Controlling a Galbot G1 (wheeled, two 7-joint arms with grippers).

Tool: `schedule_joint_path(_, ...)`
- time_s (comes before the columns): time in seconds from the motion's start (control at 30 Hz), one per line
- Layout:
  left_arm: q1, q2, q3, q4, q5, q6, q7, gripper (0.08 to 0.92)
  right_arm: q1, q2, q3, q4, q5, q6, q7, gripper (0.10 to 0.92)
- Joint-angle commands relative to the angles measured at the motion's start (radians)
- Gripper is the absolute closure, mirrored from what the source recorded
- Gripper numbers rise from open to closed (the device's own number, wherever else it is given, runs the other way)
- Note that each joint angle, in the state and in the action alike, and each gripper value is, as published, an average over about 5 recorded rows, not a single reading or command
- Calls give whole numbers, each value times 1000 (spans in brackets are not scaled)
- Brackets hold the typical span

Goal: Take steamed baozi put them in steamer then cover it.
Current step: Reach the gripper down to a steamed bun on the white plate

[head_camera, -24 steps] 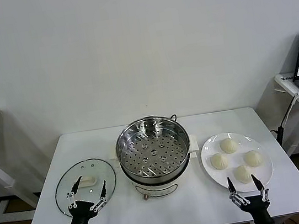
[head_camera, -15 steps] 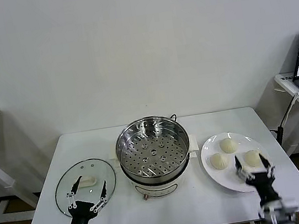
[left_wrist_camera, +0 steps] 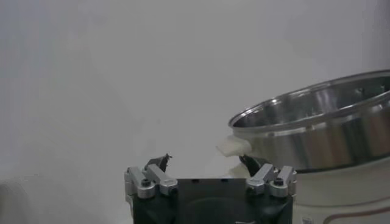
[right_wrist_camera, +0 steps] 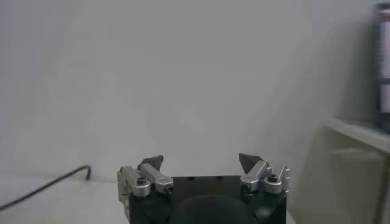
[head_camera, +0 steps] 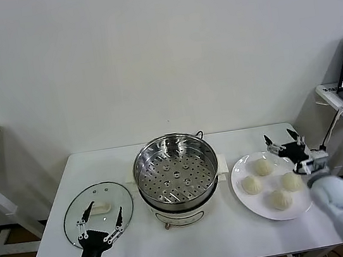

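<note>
On the table (head_camera: 106, 166), four baozi (head_camera: 262, 167) sat on a plate (head_camera: 243, 194) right of the steamer (head_camera: 175, 169), the cover (head_camera: 98, 213) left; right gripper (head_camera: 281, 141) hung wide above the plate's far edge, left gripper (head_camera: 101, 217) wide over the cover; no writing was legible.

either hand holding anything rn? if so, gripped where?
Nothing. Left hand open over the lid; right hand open above the plate of baozi.
</note>
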Motion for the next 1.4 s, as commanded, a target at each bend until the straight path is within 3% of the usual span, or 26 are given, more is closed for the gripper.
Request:
schedule_joint_path(0.03,0,-2,2,0,0,1,-1,177,338,-147,-215,-308,-121,-4,-552,203)
schedule_joint_path(0.27,11,-14,-3,-3,1,2,-4,177,672,-62,-428,-523,-472,86,-964,203)
schedule_joint_path(0.5,24,-21,-21,3,1,-4,-6,177,831,53,-623,-609,-690,125,-1113,203)
schedule_joint_path(0.83,30,-31,-21,15,2,-8,-10,177,899,167,-807,-657,-767,141,-1035,203)
schedule_joint_path(1.4,31,-35,-22,32,3,-10,-14,177,816,233,-792,-703,-864,153,-943,203)
